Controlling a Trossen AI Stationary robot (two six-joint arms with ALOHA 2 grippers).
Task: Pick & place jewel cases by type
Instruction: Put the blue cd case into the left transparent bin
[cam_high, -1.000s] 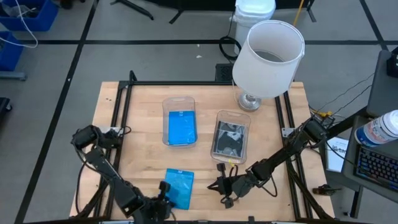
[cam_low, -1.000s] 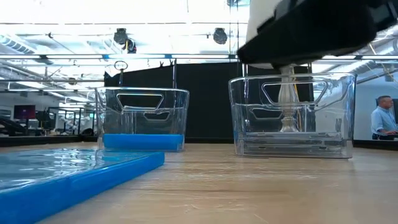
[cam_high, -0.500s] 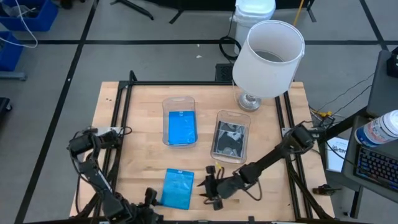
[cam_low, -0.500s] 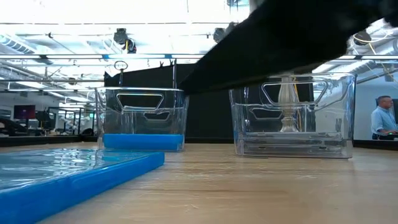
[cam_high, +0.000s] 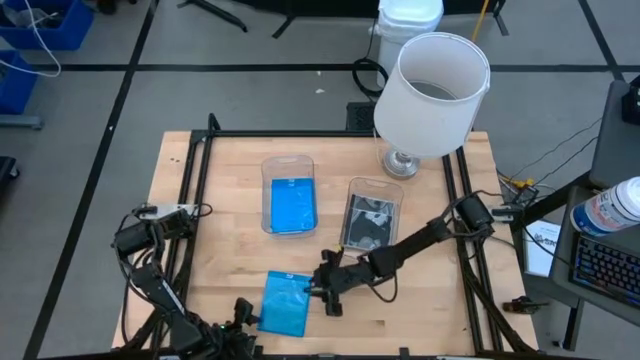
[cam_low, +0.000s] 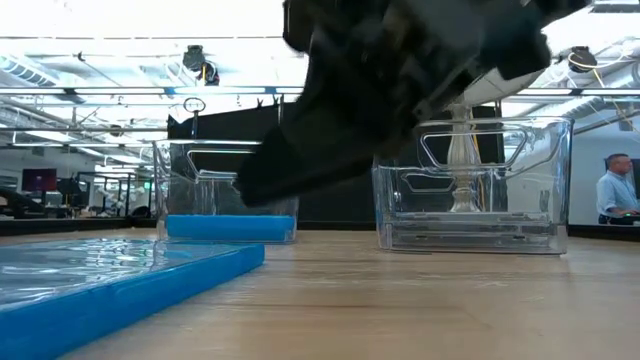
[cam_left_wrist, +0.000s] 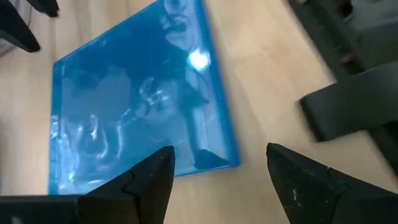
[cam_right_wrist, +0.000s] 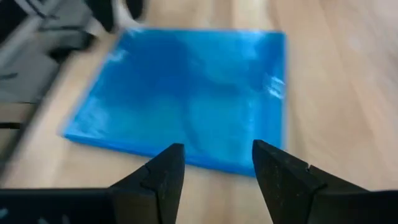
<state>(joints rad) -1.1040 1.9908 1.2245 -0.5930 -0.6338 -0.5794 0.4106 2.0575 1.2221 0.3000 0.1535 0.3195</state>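
Observation:
A bright blue jewel case (cam_high: 285, 303) lies flat on the table near its front edge, also seen in the low view (cam_low: 120, 285). My left gripper (cam_left_wrist: 217, 180) stands open at the case's near left corner (cam_high: 240, 312), touching nothing. My right gripper (cam_right_wrist: 217, 171) stands open just off the case's right edge (cam_high: 320, 290), its fingers slanting down toward the case. Farther back, a clear bin (cam_high: 289, 195) holds a blue case, and a second bin (cam_high: 371, 218) holds a dark grey case with a silver disc.
A white lamp (cam_high: 430, 95) stands at the table's far right, behind the bins. Black frame rails run along the left (cam_high: 190, 220) and right (cam_high: 462, 210) sides. My right arm (cam_low: 400, 90) fills the top of the low view. A person (cam_low: 615, 190) stands far off in the room.
My right gripper has travelled toward the table's left edge, coming up to the blue case's right edge. My left gripper has drawn back a little from the case toward the near left corner. The case has stayed flat in place.

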